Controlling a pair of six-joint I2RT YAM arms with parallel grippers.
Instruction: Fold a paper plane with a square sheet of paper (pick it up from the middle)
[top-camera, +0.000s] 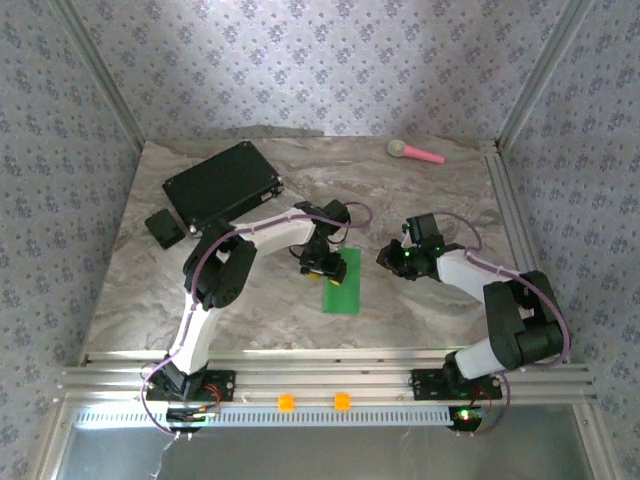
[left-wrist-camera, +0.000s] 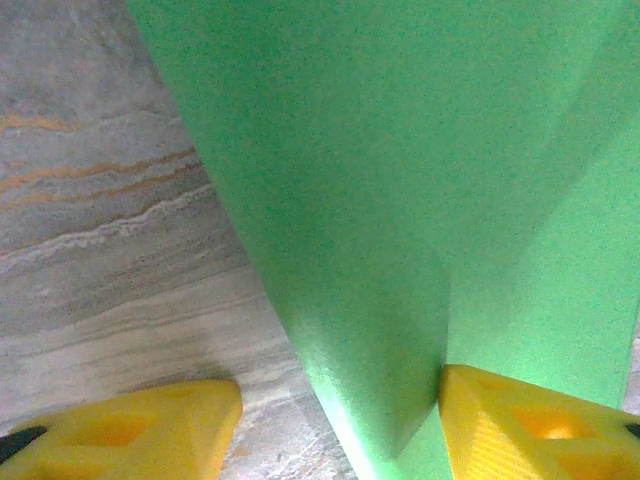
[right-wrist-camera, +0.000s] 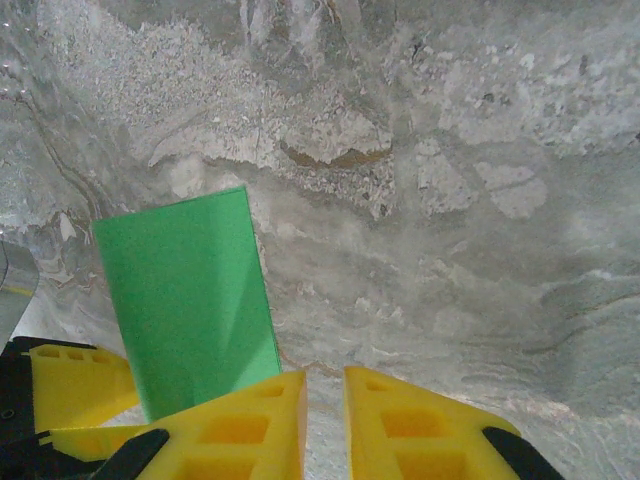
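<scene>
Left arm: base at the near rail, upper link rising steeply, elbow folded, forearm reaching out to the right, wrist pitched down. Left gripper (top-camera: 324, 266) (left-wrist-camera: 340, 440) stands roughly half open and grips nothing. The green paper (top-camera: 342, 282) (left-wrist-camera: 420, 200) lies flat under it, with one fold edge running away from the tips. Its right finger (left-wrist-camera: 530, 430) sits over the paper, its left finger (left-wrist-camera: 130, 430) over bare table (left-wrist-camera: 100, 250).

Right arm: elbow bent back near its base, forearm stretched leftward, low. Right gripper (top-camera: 392, 258) (right-wrist-camera: 325, 420) is all but closed, with a thin slit between the fingers, and empty. The paper (right-wrist-camera: 185, 290) lies ahead of it and to its left, apart from it.

Beyond the left gripper, to its left: black case (top-camera: 220, 182). Far beyond the right gripper: pink-handled toy (top-camera: 415, 152).
</scene>
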